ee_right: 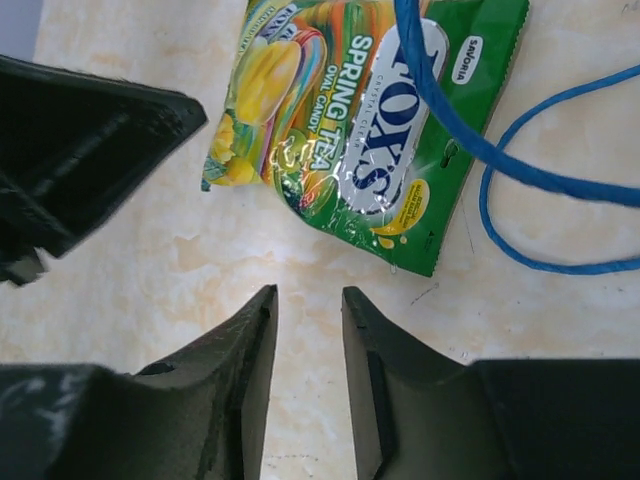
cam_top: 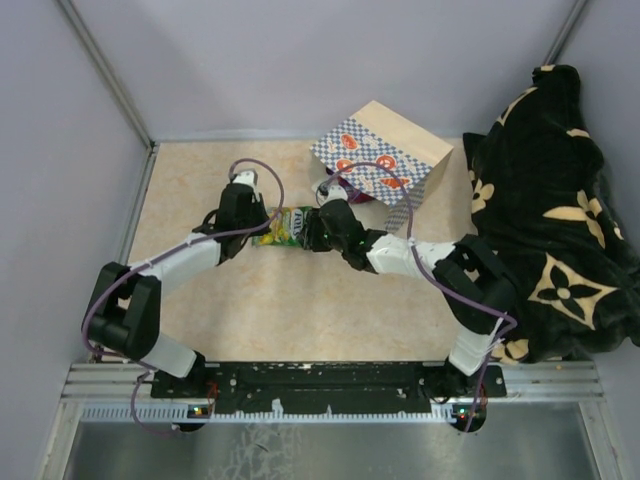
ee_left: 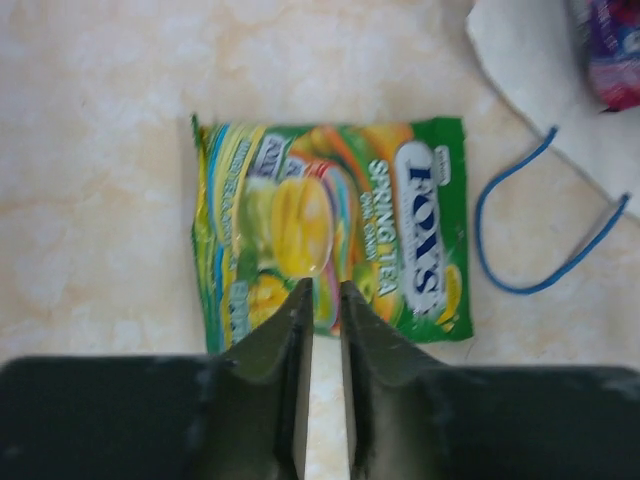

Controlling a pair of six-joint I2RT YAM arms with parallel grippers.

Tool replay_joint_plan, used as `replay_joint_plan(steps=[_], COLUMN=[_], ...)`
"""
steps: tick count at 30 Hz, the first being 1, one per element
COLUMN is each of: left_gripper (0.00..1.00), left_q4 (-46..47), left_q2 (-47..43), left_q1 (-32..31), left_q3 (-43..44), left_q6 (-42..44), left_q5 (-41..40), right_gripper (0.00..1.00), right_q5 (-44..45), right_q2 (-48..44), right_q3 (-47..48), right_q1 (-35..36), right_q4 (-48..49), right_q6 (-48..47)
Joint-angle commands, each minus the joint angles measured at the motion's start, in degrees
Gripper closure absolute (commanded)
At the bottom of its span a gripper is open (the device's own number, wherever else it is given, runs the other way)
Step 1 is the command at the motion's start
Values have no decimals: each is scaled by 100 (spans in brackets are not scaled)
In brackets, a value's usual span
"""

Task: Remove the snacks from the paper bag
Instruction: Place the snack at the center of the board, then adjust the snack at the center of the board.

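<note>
Left table (cam_top: 190, 180) free; blanket (cam_top: 560, 250) fills right side; cord (ee_right: 432, 95) crosses green packet (ee_left: 330, 240).

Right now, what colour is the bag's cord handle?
Blue; the cord handle shows best from the right wrist.

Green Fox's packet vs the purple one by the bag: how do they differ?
The green packet lies flat on the table, fully outside the paper bag; the purple packet sits at the bag's mouth. The green packet shows whole, label readable; the purple packet is cropped and blurred. Both look like glossy candy packets.
</note>
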Motion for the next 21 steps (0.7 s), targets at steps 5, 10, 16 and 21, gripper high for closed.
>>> replay_joint_plan(steps=[5,10,16,21], left_gripper=[100,100,100,100], left_q4=[395,492,745,720], left_q2=[185,461,931,1148], left_q1=[35,75,246,290], left_q3=[565,434,85,-137], left_q6=[168,-3,-119,-216], left_q5=[621,562,666,900], right_gripper=[81,93,99,100], right_q5=[216,149,-17,-267], right_q2=[888,1557,2129,2510], right_q3=[1427,2177,2216,2230], right_q1=[3,-5,-103,-218], right_q4=[-133,-443,-312,-401], right_q6=[-142,-259,-98,-18])
